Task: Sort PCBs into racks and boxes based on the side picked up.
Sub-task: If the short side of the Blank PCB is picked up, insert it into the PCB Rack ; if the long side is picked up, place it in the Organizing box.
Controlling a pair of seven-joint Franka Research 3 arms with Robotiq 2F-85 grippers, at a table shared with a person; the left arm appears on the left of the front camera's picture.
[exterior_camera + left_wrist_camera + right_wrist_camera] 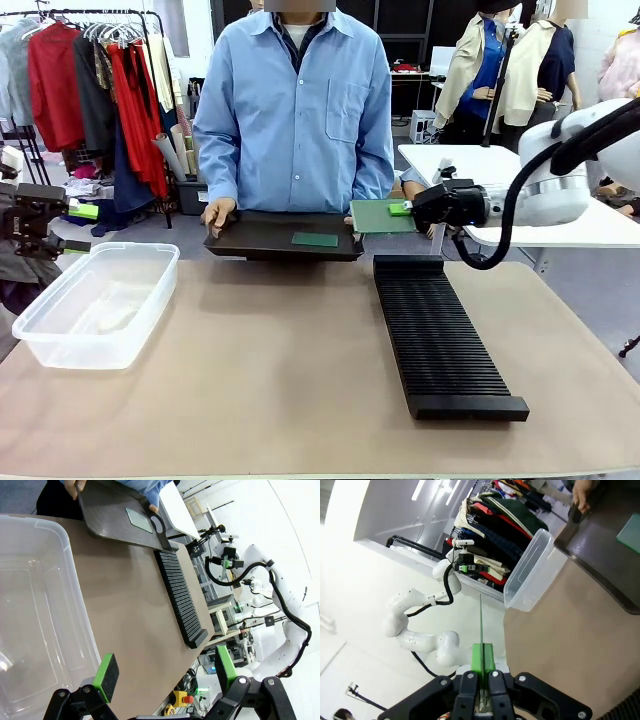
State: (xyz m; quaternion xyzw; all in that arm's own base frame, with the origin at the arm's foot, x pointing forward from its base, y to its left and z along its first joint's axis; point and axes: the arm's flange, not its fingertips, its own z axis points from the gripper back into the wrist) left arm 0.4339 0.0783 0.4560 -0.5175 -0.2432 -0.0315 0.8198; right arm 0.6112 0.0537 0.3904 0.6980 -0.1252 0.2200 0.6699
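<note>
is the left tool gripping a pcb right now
No, the left tool has its green pads wide apart with nothing between them, near the clear tub.

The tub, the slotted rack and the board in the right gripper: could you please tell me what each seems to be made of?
Tub: clear glossy plastic; the table shows through its walls.
Rack: matte black, probably moulded plastic, judging by its even ribs.
PCB: thin stiff green laminate, likely fibreglass; it juts out flat though gripped at one edge by the right gripper.
</note>
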